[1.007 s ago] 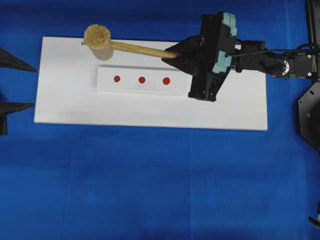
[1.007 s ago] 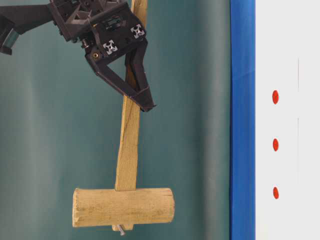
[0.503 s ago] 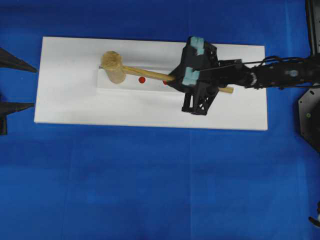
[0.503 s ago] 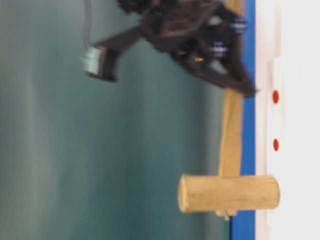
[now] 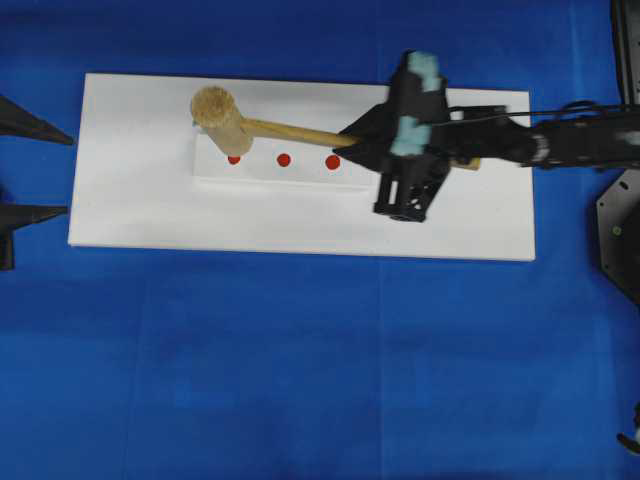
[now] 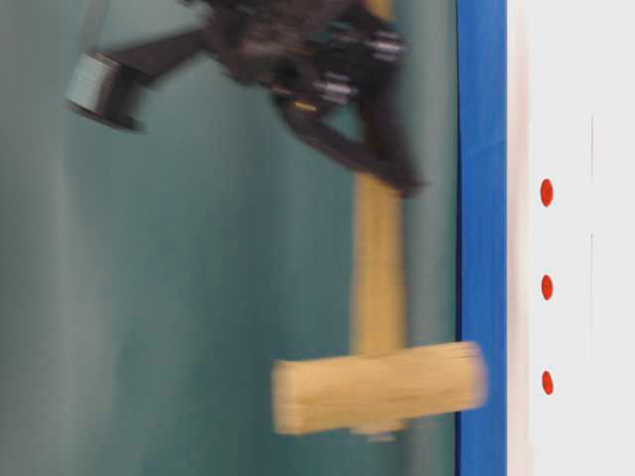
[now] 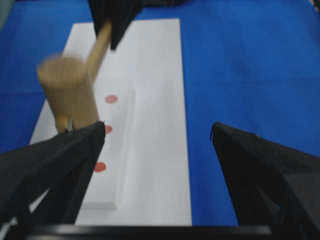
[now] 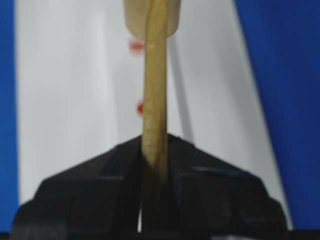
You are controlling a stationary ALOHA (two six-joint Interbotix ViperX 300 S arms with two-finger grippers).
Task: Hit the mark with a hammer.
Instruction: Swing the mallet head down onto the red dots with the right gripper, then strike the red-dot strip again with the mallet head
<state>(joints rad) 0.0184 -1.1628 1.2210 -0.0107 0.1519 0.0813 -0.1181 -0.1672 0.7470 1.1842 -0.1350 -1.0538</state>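
Item: hammer [image 5: 228,115], light wood, thick cylindrical head, long flat handle running rightward into the right gripper [image 5: 362,143], whose jaws are clamped on the handle near its middle; the right wrist view shows the handle [image 8: 155,100] pinched tight between the two black fingers. Position of head: above the left end of the raised white strip [image 5: 300,178], partly overlapping the leftmost of three red marks [image 5: 233,159] as seen from overhead. The table-level view shows the head [image 6: 377,389] blurred and apart from the white board [image 6: 575,99], so it appears airborne, not in contact. Item: white board [image 5: 130,210] on blue cloth [image 5: 300,380], carrying the strip; middle mark [image 5: 284,159] and right mark [image 5: 333,161] lie uncovered. Item: left gripper [image 7: 155,165], jaws standing wide apart, holding nothing, parked off the board's left edge. Step in hand, as judged: mid-swing over the leftmost mark, the blur suggesting motion. Next move calls for bringing the head squarely down on a mark without the handle twisting in the grip, the head face staying flat to the strip.
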